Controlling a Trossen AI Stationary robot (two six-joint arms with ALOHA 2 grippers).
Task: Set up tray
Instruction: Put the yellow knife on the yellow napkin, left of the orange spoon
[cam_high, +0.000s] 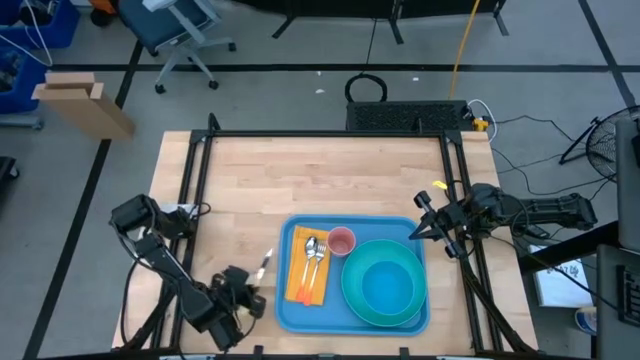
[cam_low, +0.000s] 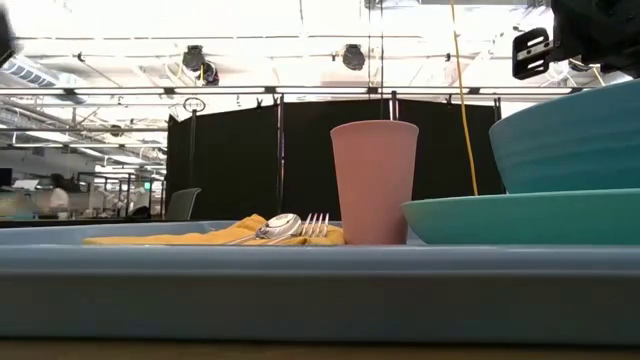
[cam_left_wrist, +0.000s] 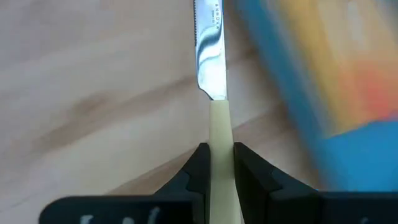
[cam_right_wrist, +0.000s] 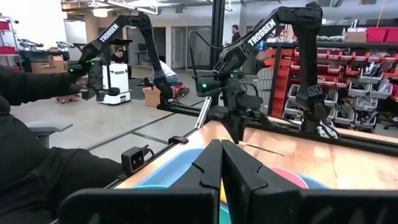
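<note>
The light-blue tray (cam_high: 355, 312) (cam_low: 300, 290) lies on the table's near middle. It carries an orange napkin (cam_high: 305, 280) (cam_low: 200, 237) with a spoon and fork (cam_high: 315, 255) (cam_low: 285, 225) on it, a pink cup (cam_high: 342, 241) (cam_low: 373, 180), and a teal plate (cam_low: 520, 215) bearing a teal bowl (cam_high: 382, 282) (cam_low: 570, 140). My left gripper (cam_high: 250, 288) (cam_left_wrist: 219, 149) sits just left of the tray, shut on a knife (cam_high: 266, 264) with a steel blade (cam_left_wrist: 210, 50). My right gripper (cam_high: 425, 226) (cam_right_wrist: 222, 152) hovers shut by the tray's far right corner. My left gripper pinches the knife's cream handle (cam_left_wrist: 219, 124) between its two fingers (cam_left_wrist: 202, 165), a little behind where the blade begins. The knife runs straight on past the fingertips, blade toward the table's far edge, over bare wood beside the tray. Whether it rests on the table, I cannot tell.
A black frame (cam_high: 330, 135) rims the wooden table (cam_high: 330, 180). Bare wood stretches across the far half and left of the tray. In the right wrist view a person's dark sleeve (cam_right_wrist: 37, 155) shows beside the table, and other robot arms stand in the room beyond.
</note>
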